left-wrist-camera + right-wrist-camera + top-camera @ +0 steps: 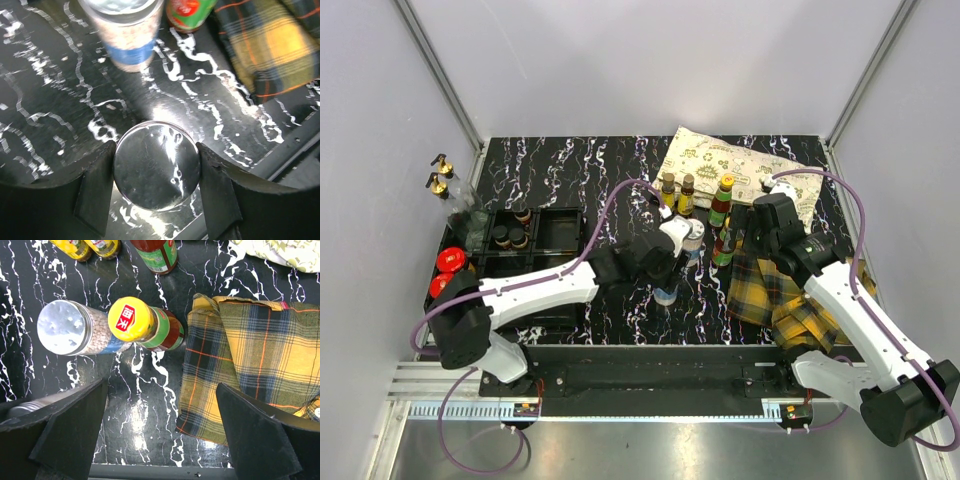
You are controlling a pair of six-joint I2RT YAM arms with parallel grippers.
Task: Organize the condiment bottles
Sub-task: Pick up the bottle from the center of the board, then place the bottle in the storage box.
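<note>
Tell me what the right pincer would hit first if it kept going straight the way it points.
Probably the bare marbled tabletop, in the gap between the yellow-capped sauce bottle and the plaid cloth. The right pincer is open and points down there. Depth is unclear; the bottle might come first.

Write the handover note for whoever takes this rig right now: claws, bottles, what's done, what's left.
Left claw: fingers flank the lid of a silver-lidded shaker; I cannot tell whether the grip is firm.
Right claw: open and empty, above the yellow-capped sauce bottle and the second shaker.
Done: small dark bottles sit in the black tray; red-lidded jars are at its left end.
Left: both shakers and the sauce bottles stand mid-table beside the plaid cloth, not yet in the tray.
</note>
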